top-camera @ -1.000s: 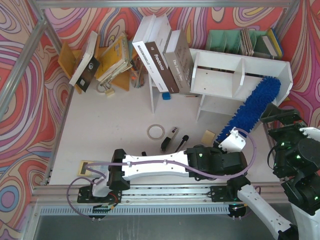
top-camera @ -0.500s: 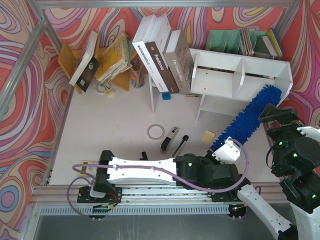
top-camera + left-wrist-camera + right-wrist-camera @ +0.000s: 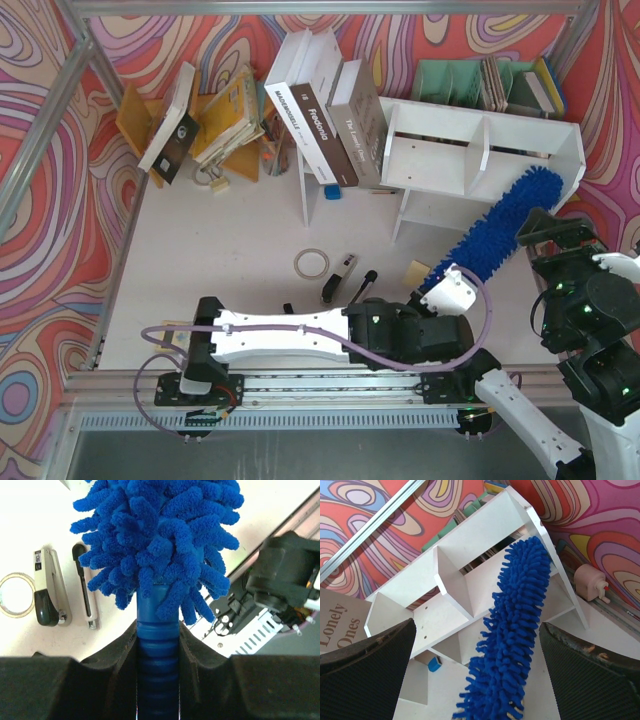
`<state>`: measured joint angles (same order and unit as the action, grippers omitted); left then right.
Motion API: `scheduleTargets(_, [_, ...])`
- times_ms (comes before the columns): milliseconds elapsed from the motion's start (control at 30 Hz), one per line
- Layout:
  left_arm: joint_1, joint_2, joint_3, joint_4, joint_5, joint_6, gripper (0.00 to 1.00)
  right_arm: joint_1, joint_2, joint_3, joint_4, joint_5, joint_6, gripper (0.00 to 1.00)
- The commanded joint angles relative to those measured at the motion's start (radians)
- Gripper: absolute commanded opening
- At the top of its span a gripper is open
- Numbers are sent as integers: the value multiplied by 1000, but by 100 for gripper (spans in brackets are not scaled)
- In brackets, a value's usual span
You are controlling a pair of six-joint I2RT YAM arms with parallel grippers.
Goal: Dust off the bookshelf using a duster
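The white bookshelf (image 3: 440,120) lies at the back right, its open compartments facing up. The blue fluffy duster (image 3: 500,228) slants from its handle near the middle of the table up to the shelf's right end, where its tip rests by the end board. My left gripper (image 3: 436,287) is shut on the ribbed blue handle (image 3: 157,645), with the fluffy head (image 3: 160,530) just beyond the fingers. My right gripper (image 3: 550,232) is open and empty, hovering beside the head. In the right wrist view the duster (image 3: 515,625) lies across the shelf (image 3: 455,580), between the spread fingers (image 3: 380,650).
A stapler (image 3: 340,277), a black-and-silver stick tool (image 3: 362,288), a tape ring (image 3: 311,263) and a tan pad (image 3: 416,272) lie left of the handle. Books (image 3: 320,110) lean against the shelf's left end. A green organizer (image 3: 450,80) stands behind it.
My left gripper has drawn the duster back toward the near edge, so its tip has slid a little down the shelf's right end. The right arm has barely moved.
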<state>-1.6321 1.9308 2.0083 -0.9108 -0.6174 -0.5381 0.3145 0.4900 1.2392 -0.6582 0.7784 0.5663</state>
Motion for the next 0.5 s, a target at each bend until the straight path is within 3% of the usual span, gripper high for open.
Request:
scheduleTargets(0, [48,38,46,81,-4,20,0,0,-14,5,-10,22,10,99])
scheduleTargets(467, [68,32,133,185,-74,145,0,0,-26,-25,-15,22,28,99])
